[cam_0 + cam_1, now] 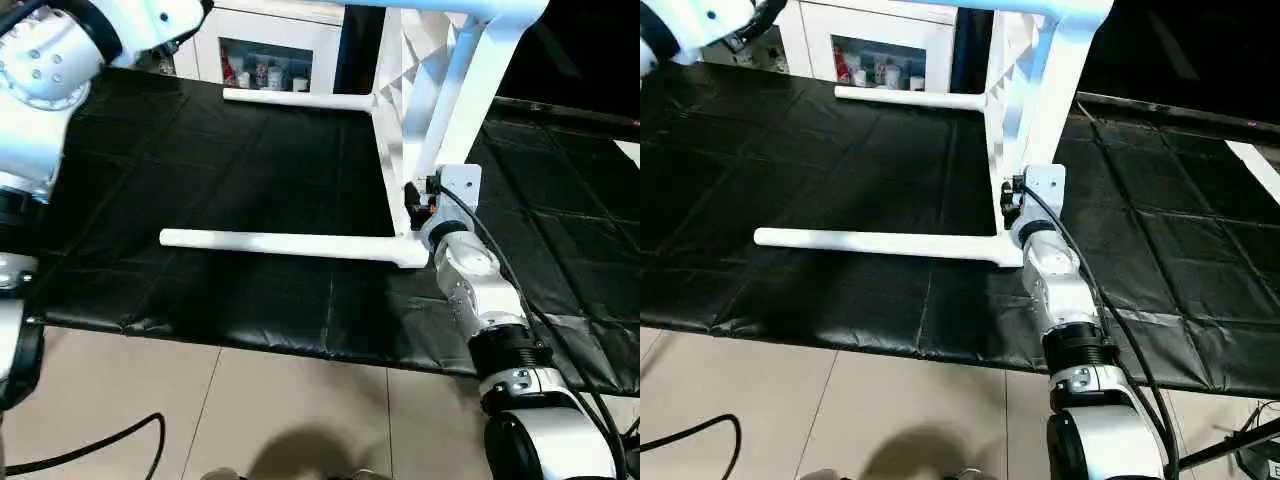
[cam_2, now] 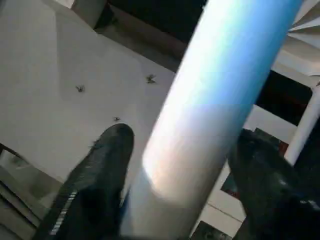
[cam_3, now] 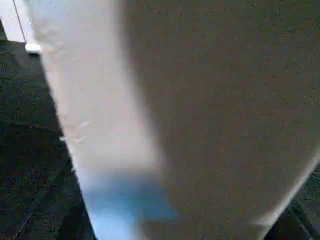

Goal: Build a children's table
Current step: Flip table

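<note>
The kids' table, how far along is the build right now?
Mostly done, it seems. The table top stands on edge on the black mat with two legs, the near one and the far one, already plugged in and lying level. In hand: the left gripper straddles another leg up top, while the right gripper is at the lower corner. Still left: finishing the remaining legs, then standing it upright.

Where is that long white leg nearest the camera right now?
The leg juts sideways just above the black mat, its thick end at the tabletop corner, beside the right gripper.
</note>
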Robot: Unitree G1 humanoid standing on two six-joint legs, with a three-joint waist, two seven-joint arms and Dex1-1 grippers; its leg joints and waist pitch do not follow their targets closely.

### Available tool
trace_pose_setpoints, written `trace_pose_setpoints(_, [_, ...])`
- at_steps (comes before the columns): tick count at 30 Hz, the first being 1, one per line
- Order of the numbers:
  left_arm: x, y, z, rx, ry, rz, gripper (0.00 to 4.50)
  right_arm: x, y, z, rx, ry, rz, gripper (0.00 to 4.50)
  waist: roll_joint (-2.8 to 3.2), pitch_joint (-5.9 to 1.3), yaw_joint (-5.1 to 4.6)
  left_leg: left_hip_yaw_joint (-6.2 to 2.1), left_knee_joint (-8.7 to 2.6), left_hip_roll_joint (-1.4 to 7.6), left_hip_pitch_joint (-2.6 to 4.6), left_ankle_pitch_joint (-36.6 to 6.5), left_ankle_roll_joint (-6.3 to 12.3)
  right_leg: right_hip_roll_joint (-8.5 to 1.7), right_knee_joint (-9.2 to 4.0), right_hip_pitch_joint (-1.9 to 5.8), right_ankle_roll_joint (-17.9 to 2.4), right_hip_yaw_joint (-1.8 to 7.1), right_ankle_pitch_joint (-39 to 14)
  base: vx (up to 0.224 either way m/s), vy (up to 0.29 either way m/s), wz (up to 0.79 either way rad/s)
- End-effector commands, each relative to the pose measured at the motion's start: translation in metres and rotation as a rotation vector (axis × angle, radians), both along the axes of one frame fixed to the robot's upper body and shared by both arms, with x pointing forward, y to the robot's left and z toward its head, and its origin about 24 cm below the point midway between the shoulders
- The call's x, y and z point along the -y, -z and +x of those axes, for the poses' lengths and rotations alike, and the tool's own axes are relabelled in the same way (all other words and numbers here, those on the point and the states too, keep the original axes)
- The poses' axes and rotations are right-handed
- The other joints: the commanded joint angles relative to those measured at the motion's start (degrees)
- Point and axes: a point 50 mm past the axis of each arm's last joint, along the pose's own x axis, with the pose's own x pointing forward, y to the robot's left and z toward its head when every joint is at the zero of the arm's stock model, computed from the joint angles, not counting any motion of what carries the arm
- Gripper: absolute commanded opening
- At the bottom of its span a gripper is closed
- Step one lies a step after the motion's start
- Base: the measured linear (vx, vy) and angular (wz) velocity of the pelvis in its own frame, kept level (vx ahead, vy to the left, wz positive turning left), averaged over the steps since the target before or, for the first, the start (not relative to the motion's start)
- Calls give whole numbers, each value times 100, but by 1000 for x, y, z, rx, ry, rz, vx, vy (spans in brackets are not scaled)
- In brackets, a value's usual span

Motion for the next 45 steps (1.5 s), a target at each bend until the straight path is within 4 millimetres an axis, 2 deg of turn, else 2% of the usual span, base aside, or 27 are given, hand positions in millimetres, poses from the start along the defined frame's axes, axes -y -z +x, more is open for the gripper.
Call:
trace_pose_setpoints(1, [4, -3, 2, 4, 10, 2, 301, 2, -22, 5, 102, -16, -49, 189, 158, -443, 48, -108, -405, 281, 50, -368, -303, -684, -349, 429, -778, 420, -328, 0, 0, 0])
trace_pose_setpoints(4, [5, -1, 2, 0, 43, -63, 283, 6, -31, 6, 144, -13, -88, 189, 150, -449, 69, -99, -392, 268, 47, -298, -287, -685, -337, 441, -810, 424, -222, 0, 0, 0])
trace_pose_setpoints(8, [4, 2, 0, -15, 80, -172, 254, 20, -60, 10, 245, -2, -150, 189, 143, -459, 116, -87, -377, 262, 23, -150, -209, -687, -309, 465, -818, 426, -72, 0, 0, 0])
trace_pose_setpoints(9, [2, 6, 0, -29, 92, -233, 249, 28, -78, 12, 296, -2, -164, 189, 133, -463, 139, -74, -361, 252, 14, -14, -152, -669, -286, 469, -847, 422, 130, 0, 0, 0])
trace_pose_setpoints(10, [2, 6, -1, -31, 93, -239, 249, 29, -79, 12, 300, -2, -166, 189, 123, -472, 141, -70, -354, 244, 7, 21, -126, -663, -269, 481, -868, 419, 195, 0, 0, 0])
trace_pose_setpoints(11, [-3, 9, -2, -40, 92, -298, 247, 39, -99, 14, 348, 2, -161, 189, 123, -485, 144, -64, -332, 219, -23, 144, -60, -651, -244, 503, -896, 421, 379, 0, 0, 0])
trace_pose_setpoints(12, [-4, 10, -2, -40, 92, -303, 247, 40, -101, 14, 351, 3, -160, 189, 124, -488, 151, -57, -323, 206, -31, 195, -23, -647, -234, 508, -909, 423, 467, 0, 0, 0])
trace_pose_setpoints(13, [-8, 13, -3, -49, 90, -354, 242, 47, -116, 15, 387, 5, -170, 189, 128, -494, 163, -43, -303, 173, -50, 297, 56, -621, -222, 504, -908, 423, 631, 0, 0, 0])
trace_pose_setpoints(14, [-8, 13, -3, -49, 90, -354, 242, 47, -116, 15, 387, 5, -170, 189, 133, -502, 175, -33, -280, 144, -78, 391, 131, -599, -209, 508, -886, 428, 840, 0, 0, 0])
trace_pose_setpoints(15, [-17, 21, -4, -71, 78, -425, 241, 58, -142, 16, 434, -11, -188, 189, 145, -500, 174, -35, -273, 144, -88, 426, 179, -581, -199, 490, -872, 413, 946, 0, 0, 0])
trace_pose_setpoints(16, [-18, 22, -4, -75, 75, -435, 240, 59, -146, 16, 441, -16, -190, 189, 144, -495, 169, -38, -274, 152, -101, 395, 190, -582, -200, 488, -874, 398, 897, 0, 0, 0])
trace_pose_setpoints(18, [-27, 37, -6, -116, 62, -507, 237, 68, -172, 15, 484, -64, -215, 189, 135, -474, 175, -25, -273, 167, -96, 292, 238, -564, -240, 462, -845, 386, 632, 0, 0, 0])
trace_pose_setpoints(20, [-37, 58, -10, -176, 40, -591, 228, 80, -207, 11, 523, -134, -190, 189, 113, -477, 161, -31, -274, 191, -92, 224, 243, -573, -222, 474, -919, 379, 528, 0, 0, 0])
trace_pose_setpoints(22, [-42, 74, -14, -230, 31, -655, 225, 89, -233, 5, 547, -193, -148, 189, 143, -468, 188, -28, -262, 190, -92, 165, 311, -573, -246, 449, -946, 379, 382, 0, 0, 0])
trace_pose_setpoints(23, [-42, 76, -14, -234, 30, -659, 221, 89, -235, 5, 549, -197, -145, 189, 148, -462, 184, -20, -261, 193, -79, 141, 333, -557, -247, 431, -961, 379, 371, 0, 0, 0])
trace_pose_setpoints(24, [-42, 91, -17, -288, 20, -692, 211, 94, -254, -1, 564, -255, -104, 189, 89, -449, 195, -29, -271, 210, -86, 104, 365, -580, -265, 437, -952, 368, 146, 0, 0, 0])
trace_pose_setpoints(26, [-40, 97, -18, -310, 19, -699, 206, 94, -261, -4, 568, -289, -79, 189, 99, -431, 217, -21, -259, 213, -73, 36, 376, -571, -302, 397, -900, 372, -89, 0, 0, 0])
trace_pose_setpoints(28, [-37, 103, -17, -334, 22, -705, 203, 91, -264, -6, 555, -344, -52, 189, 71, -420, 231, -20, -264, 224, -63, -27, 339, -571, -321, 396, -831, 372, -331, 0, 0, 0])
trace_pose_setpoints(33, [-34, 102, -14, -344, 21, -709, 193, 81, -255, -6, 506, -434, -74, 189, 64, -413, 248, -40, -271, 240, -51, -199, 164, -589, -360, 373, -679, 366, -818, 0, 0, 0])
trace_pose_setpoints(34, [-33, 102, -14, -346, 20, -709, 192, 78, -251, -5, 487, -462, -85, 189, 85, -405, 248, -43, -268, 234, -57, -253, 127, -599, -376, 366, -645, 370, -945, 0, 0, 0])
trace_pose_setpoints(35, [-33, 102, -13, -347, 19, -709, 192, 77, -249, -5, 482, -472, -87, 229, 76, -405, 243, -40, -267, 232, -58, -289, 114, -598, -387, 366, -620, 370, -1013, 0, 0, 0])
trace_pose_setpoints(37, [-32, 102, -12, -356, 13, -709, 191, 69, -241, -6, 451, -540, -90, 269, 94, -398, 256, -43, -270, 228, -47, -375, 93, -599, -419, 355, -543, 374, -1200, 0, 0, 0])
trace_pose_setpoints(38, [-31, 104, -11, -367, 6, -712, 191, 65, -237, -7, 443, -577, -94, 269, 83, -402, 248, -46, -264, 222, -61, -452, 116, -600, -427, 374, -482, 377, -1316, 0, 0, 0])
trace_pose_setpoints(39, [-30, 105, -11, -373, 4, -714, 191, 65, -237, -7, 443, -578, -95, 280, 89, -390, 258, -44, -271, 229, -50, -462, 128, -591, -449, 341, -454, 373, -1400, 0, 0, 0])
trace_pose_setpoints(42, [-30, 109, -11, -386, -8, -721, 191, 64, -236, -7, 448, -574, -95, 335, 99, -402, 257, -43, -272, 228, -44, -491, 75, -590, -460, 332, -499, 355, -1468, 0, 0, 0])
trace_pose_setpoints(44, [-30, 115, -9, -401, -24, -735, 190, 63, -236, -8, 450, -573, -103, 337, 98, -386, 259, -31, -265, 210, -20, -623, 88, -581, -513, 298, -417, 354, -1775, 0, 0, 0])
trace_pose_setpoints(45, [-30, 116, -9, -402, -25, -736, 190, 63, -236, -8, 450, -573, -104, 365, 96, -392, 265, -43, -273, 218, -26, -620, 80, -589, -514, 307, -389, 346, -1856, 0, 0, 0])
